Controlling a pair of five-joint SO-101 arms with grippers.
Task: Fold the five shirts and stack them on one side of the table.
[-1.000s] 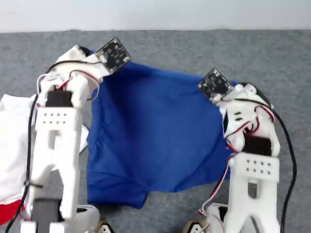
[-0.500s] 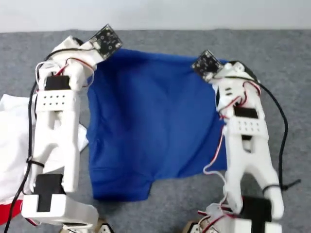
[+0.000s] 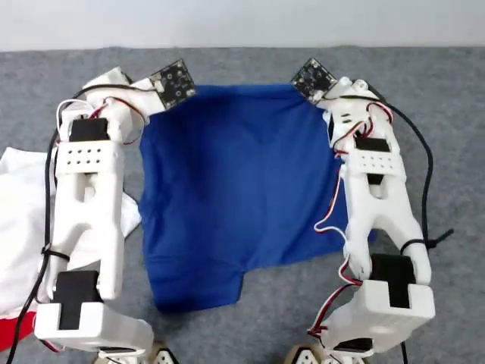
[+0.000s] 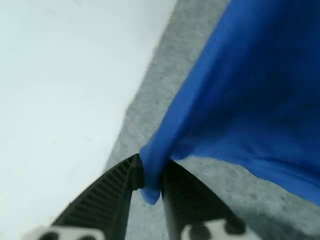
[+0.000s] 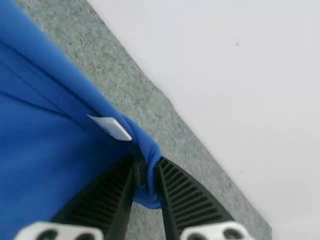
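A blue shirt (image 3: 235,189) is spread across the middle of a grey, felt-covered table (image 3: 432,83) and is held at both far corners. A white wall (image 3: 242,23) is seen behind the table. White cloth (image 3: 19,227) and a bit of red cloth (image 3: 14,332) lie at the table's left edge. In the wrist views the grip is made plain: the left arm's (image 3: 83,189) jaws are clamped on a bunched fold, the right arm's (image 3: 375,189) jaws on a hem beside a white tag (image 5: 112,128). Both arms are stretched forward along the shirt's sides.
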